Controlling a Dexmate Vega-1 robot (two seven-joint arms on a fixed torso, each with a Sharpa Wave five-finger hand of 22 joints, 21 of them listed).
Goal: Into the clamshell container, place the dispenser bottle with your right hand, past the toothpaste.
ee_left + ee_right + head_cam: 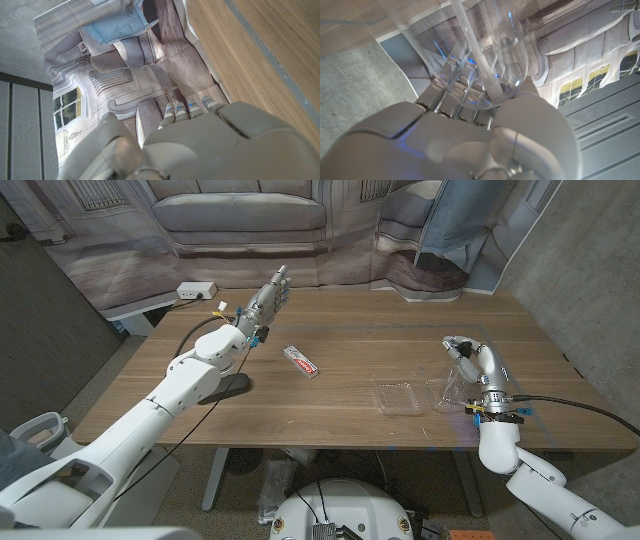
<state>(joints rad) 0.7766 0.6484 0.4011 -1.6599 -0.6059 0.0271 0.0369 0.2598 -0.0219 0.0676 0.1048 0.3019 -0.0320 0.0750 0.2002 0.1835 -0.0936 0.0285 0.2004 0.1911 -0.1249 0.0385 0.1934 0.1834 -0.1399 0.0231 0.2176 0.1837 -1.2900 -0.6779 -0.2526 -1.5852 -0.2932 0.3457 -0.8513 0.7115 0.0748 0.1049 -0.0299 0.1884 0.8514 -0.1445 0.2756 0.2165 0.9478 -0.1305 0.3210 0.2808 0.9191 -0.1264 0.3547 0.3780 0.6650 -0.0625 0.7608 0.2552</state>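
The dispenser bottle [458, 380], a clear plastic cylinder with a thin tube running down its inside, is already in the right hand [478, 368], whose fingers are wrapped around its body; the right wrist view shows the see-through wall and tube pressed against the palm. Largest of all is the wooden counter [350, 320] that carries everything. On it, just beside the right hand toward the robot's left, lies the clear plastic clamshell container [398, 396], open, its two shallow halves side by side. Which way the bottle's long axis points is hard to read, though it seems tilted down toward the container. Farther left of the right hand, beyond the container, lies the small white-and-red toothpaste tube [302, 363], flat and angled. The left hand [268, 298] hovers well apart at the counter's far left, fingers extended close together, holding nothing. The right hand is by far the nearer, so a short leftward lowering looks enough.
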